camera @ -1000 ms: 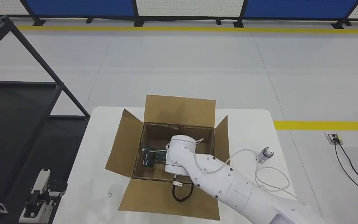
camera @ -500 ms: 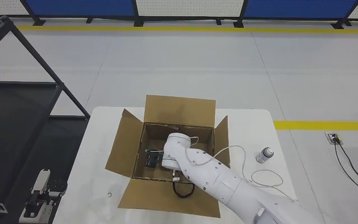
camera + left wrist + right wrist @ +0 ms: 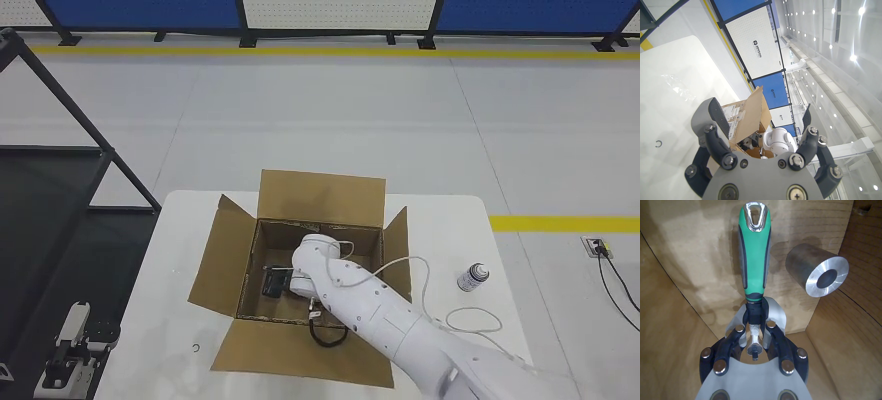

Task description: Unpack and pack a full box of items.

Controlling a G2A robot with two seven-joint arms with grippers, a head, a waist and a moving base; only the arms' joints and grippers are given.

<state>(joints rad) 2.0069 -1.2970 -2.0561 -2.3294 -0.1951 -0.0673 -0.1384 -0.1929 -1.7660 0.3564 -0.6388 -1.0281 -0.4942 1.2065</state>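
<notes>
Since a second ago my right arm has swung slightly further across the box (image 3: 322,196). Its right end effector (image 3: 755,321) is clenched on the green-handled ratchet (image 3: 754,256) at the neck, inside the box beside a metal cylinder (image 3: 810,266). I judge the ratchet stiff and fairly heavy, and the bare steel slippery; the rubbery handle would grip better. The left end effector (image 3: 762,111) hangs released beside the table (image 3: 677,75).

Right tool (image 3: 755,313) clamped shut, left tool (image 3: 762,109) spread wide.
</notes>
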